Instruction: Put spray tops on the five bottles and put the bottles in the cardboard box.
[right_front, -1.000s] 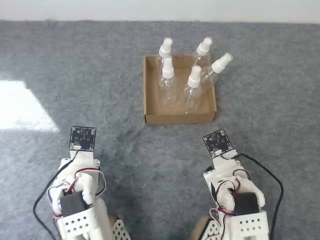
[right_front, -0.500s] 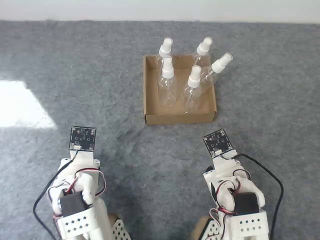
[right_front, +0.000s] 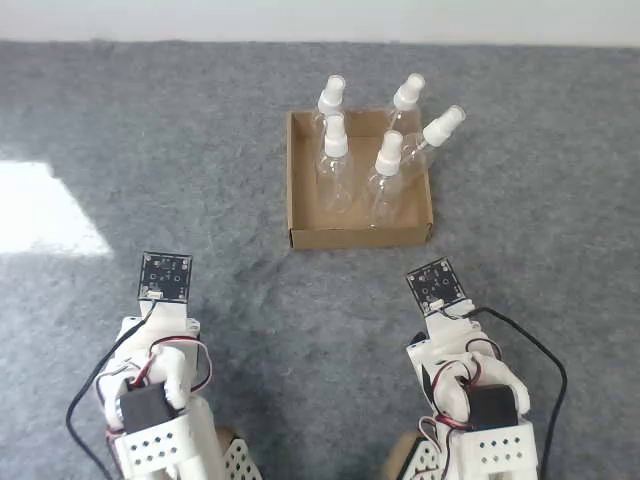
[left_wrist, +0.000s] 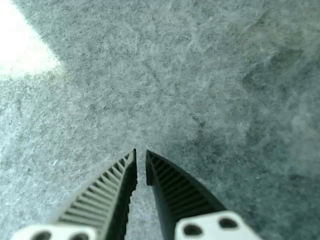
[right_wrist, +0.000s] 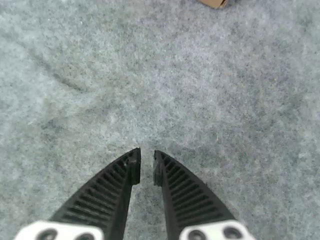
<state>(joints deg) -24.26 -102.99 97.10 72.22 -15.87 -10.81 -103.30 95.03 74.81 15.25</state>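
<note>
The cardboard box (right_front: 360, 237) sits on the grey felt (right_front: 200, 150) at the far middle of the table, and all five bottles (right_front: 335, 175) are in it, each wearing a white spray top (right_front: 335, 135). Two bottles stand upright in the near half of the box. Two more stand against its far wall. The fifth, at the far right corner, tilts outward with its top leaning over the right wall. The near left corner of the box floor is bare.

Well apart from the box, at the near edge, the left arm (right_front: 160, 370) and the right arm (right_front: 465, 380) are folded back. The left gripper (left_wrist: 140, 151) has its jaws drawn to a thin slit with nothing between them, above bare felt. The right gripper (right_wrist: 146, 151) is closed the same way and holds nothing. A patch of light (right_front: 40, 210) lies on the felt at the far left.
</note>
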